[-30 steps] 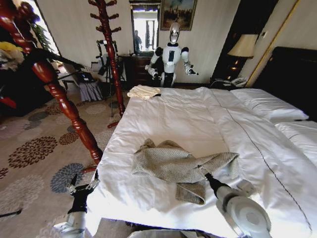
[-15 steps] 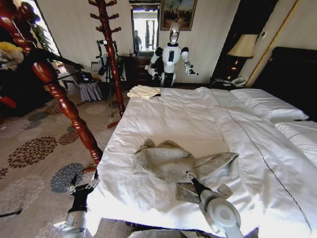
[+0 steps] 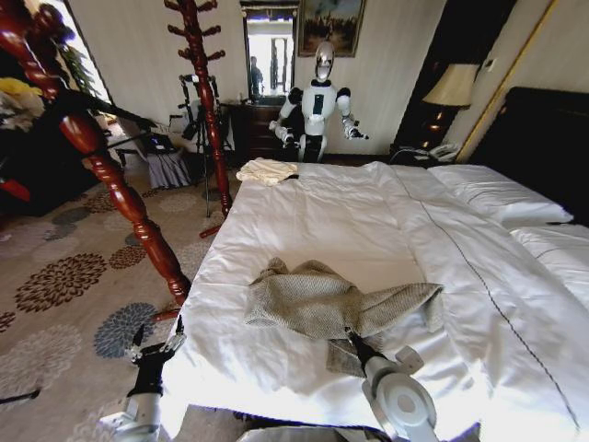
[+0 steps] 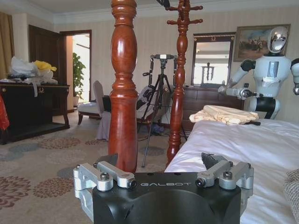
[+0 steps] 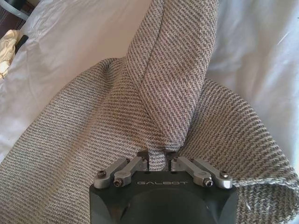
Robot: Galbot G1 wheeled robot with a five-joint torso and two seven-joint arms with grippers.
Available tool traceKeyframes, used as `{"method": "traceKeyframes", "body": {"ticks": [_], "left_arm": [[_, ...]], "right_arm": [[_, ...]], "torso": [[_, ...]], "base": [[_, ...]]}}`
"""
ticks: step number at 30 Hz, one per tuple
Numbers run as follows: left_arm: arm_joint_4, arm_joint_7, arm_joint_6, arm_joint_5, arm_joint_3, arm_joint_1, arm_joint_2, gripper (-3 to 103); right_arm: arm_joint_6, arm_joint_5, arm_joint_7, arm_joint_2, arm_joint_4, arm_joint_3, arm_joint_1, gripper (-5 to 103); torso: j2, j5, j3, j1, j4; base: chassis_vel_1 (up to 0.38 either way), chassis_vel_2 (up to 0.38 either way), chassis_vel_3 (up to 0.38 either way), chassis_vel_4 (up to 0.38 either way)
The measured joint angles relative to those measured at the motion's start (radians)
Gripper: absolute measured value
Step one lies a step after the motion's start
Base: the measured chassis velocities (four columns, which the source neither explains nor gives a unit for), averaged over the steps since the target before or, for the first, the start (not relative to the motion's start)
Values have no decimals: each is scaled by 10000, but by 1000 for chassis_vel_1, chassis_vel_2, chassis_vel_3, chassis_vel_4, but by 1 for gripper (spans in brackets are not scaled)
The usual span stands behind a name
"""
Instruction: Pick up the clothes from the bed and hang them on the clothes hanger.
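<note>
Early stage: right gripper (image 5: 158,155) pinched on a fold of the cardigan (image 3: 324,308), which lies on the bed (image 3: 304,212); left gripper (image 3: 152,350), fingers apart, waits beside the bed; hanging remains.

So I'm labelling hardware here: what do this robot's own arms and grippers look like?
Both grippers have a black block body with white GALBOT lettering and silver bolted metal finger linkages: the left gripper and the right gripper. In the head view the right arm ends in a rounded light-grey wrist housing with a black section.
</note>
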Motion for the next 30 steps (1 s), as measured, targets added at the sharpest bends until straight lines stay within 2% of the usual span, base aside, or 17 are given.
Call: {"method": "traceKeyframes", "body": {"ticks": [1, 4, 6, 9, 10, 13, 15, 20, 23, 25, 26, 27, 30], "left_arm": [[-15, 0, -1, 0, -2, 5, 3, 100], [-29, 0, -1, 0, -10, 11, 16, 100], [-30, 0, -1, -2, -20, 11, 25, 100], [-21, 0, -1, -8, -27, 11, 49, 100], [-21, 0, -1, -8, -27, 11, 49, 100], [-56, 0, 19, -25, -21, 25, 91, 100], [-59, 0, 25, -41, -28, 18, 101, 100], [34, -10, 32, -66, 5, -5, 98, 100], [52, -11, 40, -66, 15, -22, 100, 100], [57, -10, 50, -66, 17, -37, 109, 100], [57, -10, 50, -66, 17, -37, 109, 100], [57, -11, 52, -66, 18, -38, 109, 100], [58, -12, 52, -66, 22, -36, 98, 100]], "right_arm": [[10, -100, -2, 8, -11, -24, -32, 19], [12, -284, -18, 16, 29, -44, -153, 3], [12, -349, -59, 9, 81, -45, -203, 0], [11, -537, -159, -28, 108, -53, -227, 11], [11, -537, -159, -28, 108, -53, -227, 11], [9, -625, -182, -59, -51, -69, -169, 27], [9, -655, -183, -59, -107, -79, -152, 27], [134, -917, -245, 41, -480, -152, -10, 54], [186, -929, -338, 69, -559, -175, 50, 60], [255, -961, -447, 79, -615, -215, 103, 71], [255, -961, -447, 79, -615, -215, 103, 71], [304, -993, -524, 88, -664, -222, 136, 77], [574, -1163, -820, 159, -941, -207, 273, 68]], "torso": [[0, 0, 0, 0, 0], [0, 1, 0, 0, 0], [-1, 0, 0, 0, -1], [0, 0, 0, 0, 0], [0, 0, 0, 0, 0], [0, 0, 0, 0, 0], [0, 1, 0, 0, -1], [0, 0, 0, 0, 0], [0, 0, 0, 0, 0], [0, 0, 0, 0, -1], [0, 0, 0, 0, -1], [0, 0, 0, 0, 0], [0, 0, 0, 0, 0]], "base": [[0, 0, 0, 0], [0, 0, 0, 0], [0, 0, 0, 0], [0, 0, 0, 0], [0, 0, 0, 0], [0, 0, 0, 0], [0, 0, 0, 0], [0, 0, 0, 0], [0, 0, 0, 0], [0, 0, 0, 0], [0, 0, 0, 0], [0, 0, 0, 0], [0, 0, 0, 0]]}}
